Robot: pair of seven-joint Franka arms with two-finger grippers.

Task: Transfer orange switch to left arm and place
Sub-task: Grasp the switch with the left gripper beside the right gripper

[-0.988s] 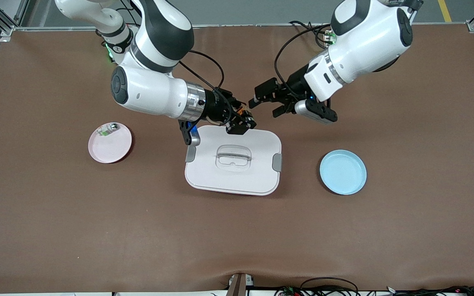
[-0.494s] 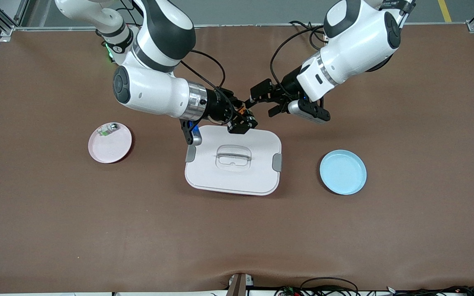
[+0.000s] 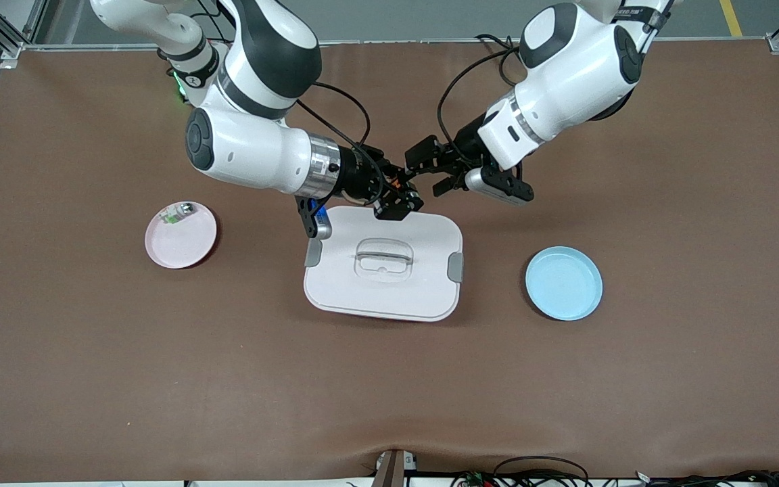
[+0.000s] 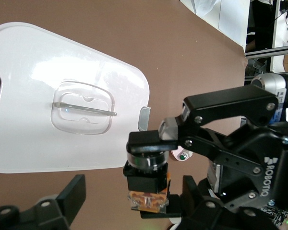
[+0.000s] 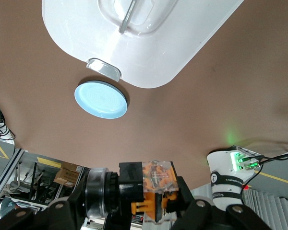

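We note right hand [image 3: 399,197] gripping orange switch [image 3: 397,182] over box [image 3: 384,270] edge. Left hand [image 3: 423,172] open, apparently straddling switch. Risk: early release drops switch onto box lid.

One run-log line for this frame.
phase: handover | right gripper: shut on orange switch, over box edge | left gripper: open, at switch | blue plate: empty
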